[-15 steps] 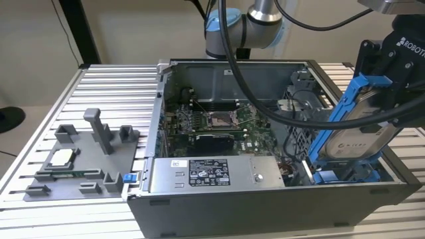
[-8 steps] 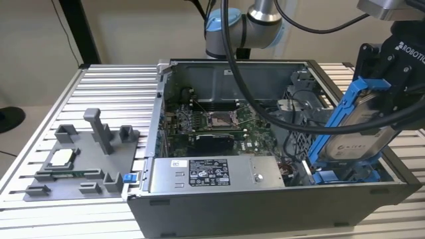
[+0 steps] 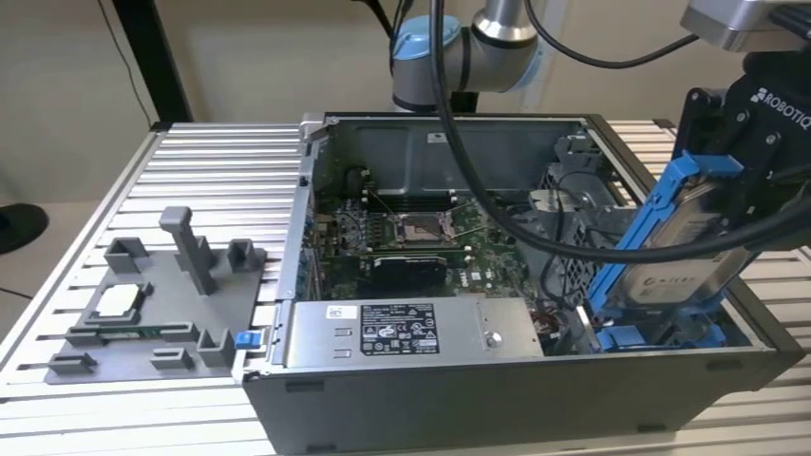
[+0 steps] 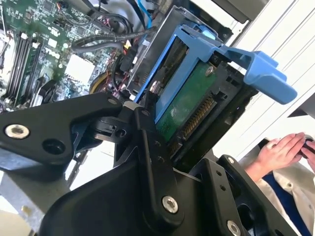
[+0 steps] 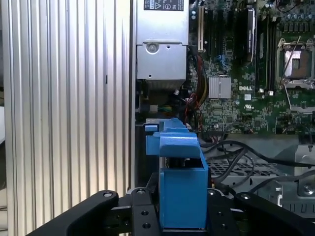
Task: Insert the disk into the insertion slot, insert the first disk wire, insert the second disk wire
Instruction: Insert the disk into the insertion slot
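My gripper (image 3: 717,195) is shut on the disk (image 3: 678,258), a silver-grey drive with a white label in a bright blue carrier. It holds the disk tilted, upper end toward the exterior view's right, over the front right corner of the open computer case. The disk's lower end hangs just above the insertion slot (image 3: 662,334), a bay with blue rails. In the second wrist view the disk (image 4: 189,96) shows its green circuit board between the black fingers (image 4: 150,147). In the first wrist view the blue carrier (image 5: 181,179) sits clamped in the gripper (image 5: 181,219).
A grey labelled power-supply box (image 3: 403,334) lies along the case front beside the slot. Black cables (image 3: 557,242) loop over the motherboard (image 3: 419,237) close to the disk. A grey fixture plate (image 3: 152,304) sits on the ribbed table at the exterior view's left. A person's hand (image 4: 281,152) is nearby.
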### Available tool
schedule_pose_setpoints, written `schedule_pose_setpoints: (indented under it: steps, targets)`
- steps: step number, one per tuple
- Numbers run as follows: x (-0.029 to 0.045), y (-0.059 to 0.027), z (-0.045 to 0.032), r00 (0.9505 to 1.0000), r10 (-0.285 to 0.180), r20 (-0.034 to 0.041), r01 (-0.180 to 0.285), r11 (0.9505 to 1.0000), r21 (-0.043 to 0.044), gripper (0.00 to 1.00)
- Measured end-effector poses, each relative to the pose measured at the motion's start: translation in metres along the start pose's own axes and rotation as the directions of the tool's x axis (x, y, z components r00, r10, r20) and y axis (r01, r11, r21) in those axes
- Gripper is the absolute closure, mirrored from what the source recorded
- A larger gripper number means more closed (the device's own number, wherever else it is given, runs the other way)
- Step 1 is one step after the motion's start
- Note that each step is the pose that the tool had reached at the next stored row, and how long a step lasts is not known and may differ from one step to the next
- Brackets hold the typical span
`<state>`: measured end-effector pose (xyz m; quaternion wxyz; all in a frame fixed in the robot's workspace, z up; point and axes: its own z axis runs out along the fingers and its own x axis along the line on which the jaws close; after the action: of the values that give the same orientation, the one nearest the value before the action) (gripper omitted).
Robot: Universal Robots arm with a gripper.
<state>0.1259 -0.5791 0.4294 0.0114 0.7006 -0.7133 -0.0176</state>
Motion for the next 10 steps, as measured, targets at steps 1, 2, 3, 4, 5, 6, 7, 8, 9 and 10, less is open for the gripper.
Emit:
schedule_pose_setpoints:
  steps: [1, 2, 3, 4, 5, 6, 7, 8, 9, 10]
  targets:
    - [-0.0003, -0.0008, 0.0004, 1.0000, 0.000, 0.0014, 0.000, 1.0000, 0.0000, 1.00]
    - [-0.0007, -0.0017, 0.0008, 1.0000, 0.000, 0.0029, 0.000, 1.0000, 0.0000, 1.00]
    - [-0.0010, -0.0027, 0.0011, 1.0000, 0.000, 0.0038, 0.000, 1.0000, -0.0001, 1.00]
    - [-0.0011, -0.0042, 0.0015, 1.0000, 0.000, 0.0045, 0.000, 1.0000, -0.0002, 1.00]
    - [-0.0014, -0.0059, 0.0019, 1.0000, 0.000, 0.0048, 0.000, 1.0000, -0.0008, 1.00]
    - [-0.0018, -0.0071, 0.0023, 1.0000, 0.000, 0.0050, 0.000, 1.0000, -0.0011, 1.00]
    - [-0.0023, -0.0077, 0.0029, 1.0000, 0.000, 0.0056, 0.000, 1.0000, -0.0012, 1.00]
    - [-0.0027, -0.0078, 0.0039, 1.0000, 0.000, 0.0070, 0.000, 1.0000, -0.0013, 1.00]
    - [-0.0029, -0.0078, 0.0051, 1.0000, 0.000, 0.0088, 0.000, 1.0000, -0.0013, 1.00]
    - [-0.0031, -0.0079, 0.0063, 1.0000, 0.000, 0.0097, 0.000, 1.0000, -0.0013, 1.00]
